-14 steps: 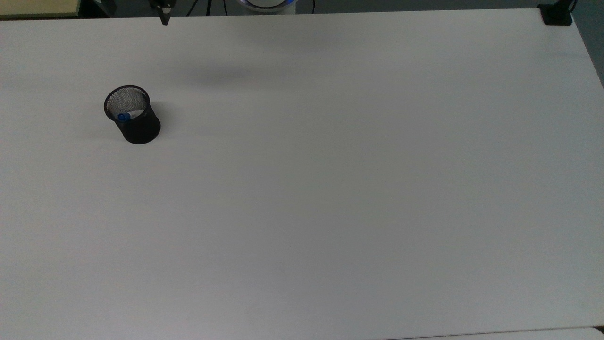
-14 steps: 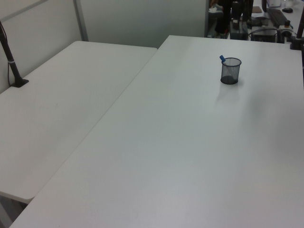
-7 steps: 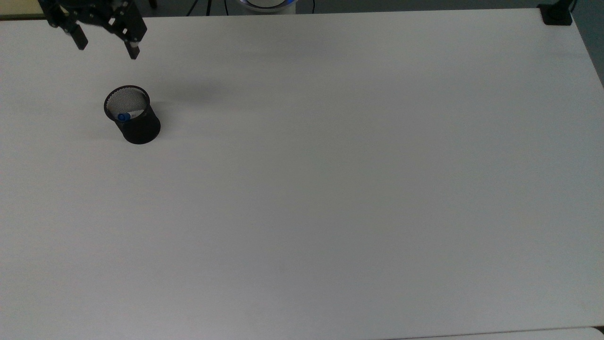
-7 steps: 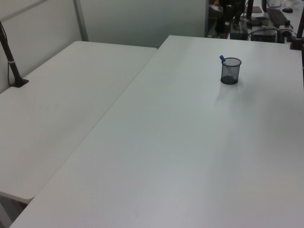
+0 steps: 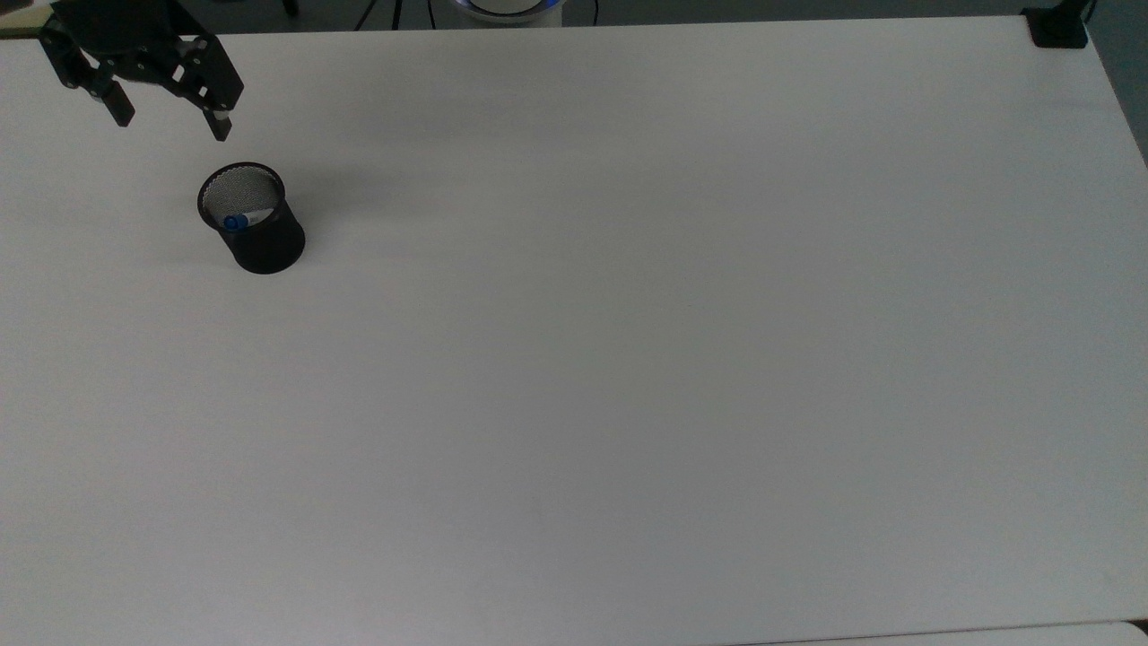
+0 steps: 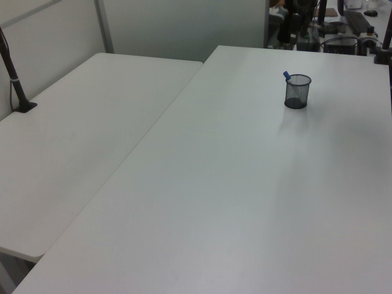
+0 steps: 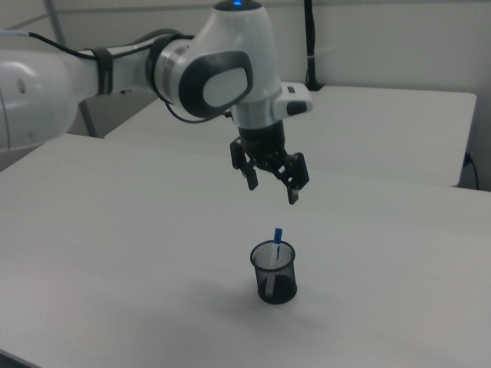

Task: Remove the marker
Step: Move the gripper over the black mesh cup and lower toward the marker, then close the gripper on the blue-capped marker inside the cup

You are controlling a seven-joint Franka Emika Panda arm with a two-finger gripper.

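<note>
The marker (image 5: 236, 221) stands in a black mesh cup (image 5: 254, 221) on the white table, its blue cap poking above the rim (image 7: 278, 234) and leaning to one side (image 6: 286, 75). My gripper (image 5: 169, 118) hangs open above the table, up and to the left of the cup in the top view. In the right view the gripper (image 7: 271, 190) hovers well above the cup (image 7: 274, 273), fingers pointing down with nothing between them.
A second white table (image 6: 79, 135) adjoins the work table on the left view's left. A black clamp (image 5: 1056, 29) sits at the top view's upper right corner. A dark post (image 6: 12, 76) stands at the left view's far left. Open table surface (image 5: 628, 359) surrounds the cup.
The gripper came into the top view from the upper edge, moved left and then lower toward the cup. The cup and marker have not moved.
</note>
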